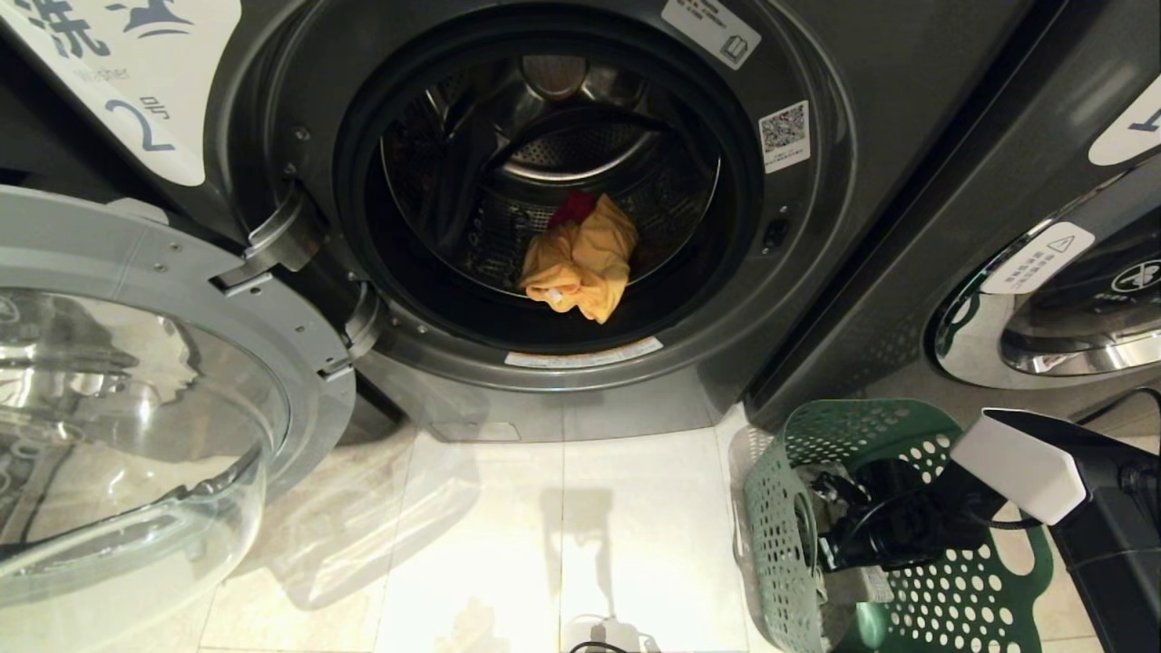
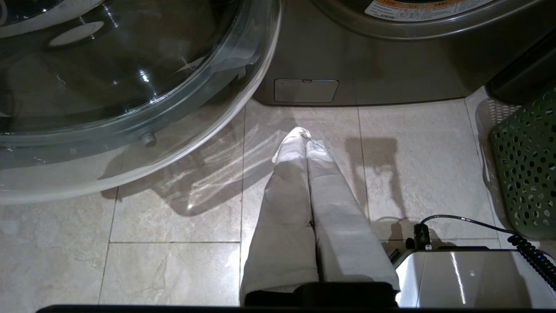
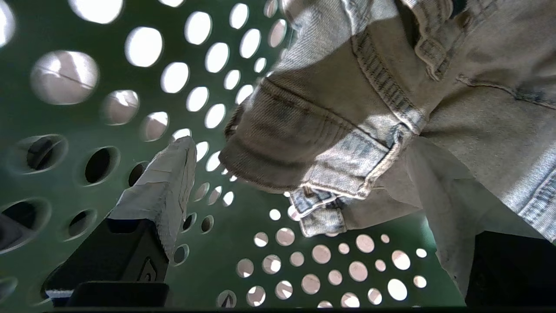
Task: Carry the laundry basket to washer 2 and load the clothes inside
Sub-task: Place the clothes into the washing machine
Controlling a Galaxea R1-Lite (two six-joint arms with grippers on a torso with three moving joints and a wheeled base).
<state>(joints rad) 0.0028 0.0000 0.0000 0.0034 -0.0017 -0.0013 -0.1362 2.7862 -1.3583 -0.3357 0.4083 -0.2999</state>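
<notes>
Washer 2 (image 1: 816, 272) stands in front of me with its round door (image 1: 136, 408) swung wide open to the left. In its drum lie a yellow garment (image 1: 580, 258) and a red one (image 1: 573, 207). The green laundry basket (image 1: 780, 508) sits on the floor at the lower right of the washer. My right gripper (image 1: 834, 521) reaches down inside it. There the right gripper (image 3: 299, 150) is open, its taped fingers (image 3: 160, 191) wide apart on either side of a fold of pale denim clothing (image 3: 347, 130). My left gripper (image 2: 304, 139) is shut and empty, pointing at the floor tiles.
A second dark washer (image 1: 1070, 308) stands close on the right, just behind the basket. The open glass door (image 2: 130, 87) overhangs the floor on the left. My white base (image 2: 460, 278) and a coiled cable (image 2: 530, 256) lie near the basket (image 2: 527, 169).
</notes>
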